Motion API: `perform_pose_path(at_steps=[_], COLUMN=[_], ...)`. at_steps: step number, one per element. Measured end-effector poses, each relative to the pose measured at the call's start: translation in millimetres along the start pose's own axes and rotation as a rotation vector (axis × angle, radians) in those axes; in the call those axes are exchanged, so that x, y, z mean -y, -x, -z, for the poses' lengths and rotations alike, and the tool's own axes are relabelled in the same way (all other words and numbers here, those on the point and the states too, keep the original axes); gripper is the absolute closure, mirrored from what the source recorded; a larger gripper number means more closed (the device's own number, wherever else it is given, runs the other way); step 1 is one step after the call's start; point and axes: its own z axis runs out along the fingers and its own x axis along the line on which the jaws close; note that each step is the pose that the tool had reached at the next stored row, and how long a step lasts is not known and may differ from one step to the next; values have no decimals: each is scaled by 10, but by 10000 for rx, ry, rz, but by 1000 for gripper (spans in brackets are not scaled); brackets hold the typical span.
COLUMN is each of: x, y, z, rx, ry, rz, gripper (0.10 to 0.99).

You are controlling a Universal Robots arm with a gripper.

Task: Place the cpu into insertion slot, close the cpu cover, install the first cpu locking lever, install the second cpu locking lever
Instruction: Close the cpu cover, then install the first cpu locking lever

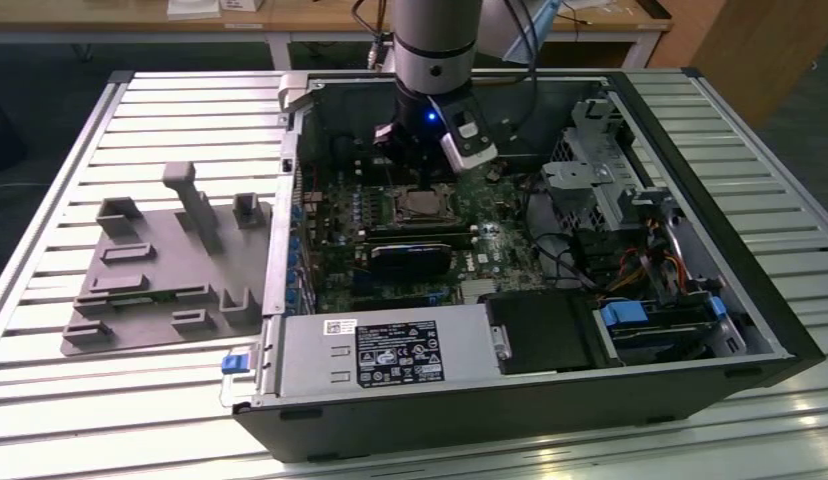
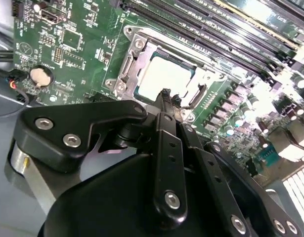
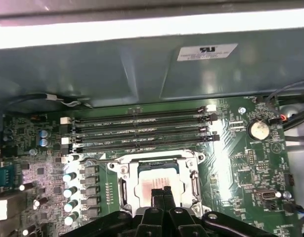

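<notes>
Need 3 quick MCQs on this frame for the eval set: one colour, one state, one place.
1. What colour is the board?
A) blue
B) green
C) red

2. How is the cover?
A) lying flat around the cpu
B) standing upright
C) taken off

3. Where is the cpu?
A) on top of the cover
B) in the slot
C) under the board

Answers:
1 B: the board is green all around the slot in both wrist views.
2 A: the silver frame lies flat, and the cpu's pale face shows through its window.
3 B: the cpu sits inside the slot's silver rim, below the cover's frame.
</notes>
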Motion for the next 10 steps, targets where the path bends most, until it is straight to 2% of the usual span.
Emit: perform_pose_path(at_steps=[3,10], x=[-4,-6], y=[1,1], z=[30,30], rx=[0,0], ry=[0,-1], rz=[1,1], gripper=[984,984])
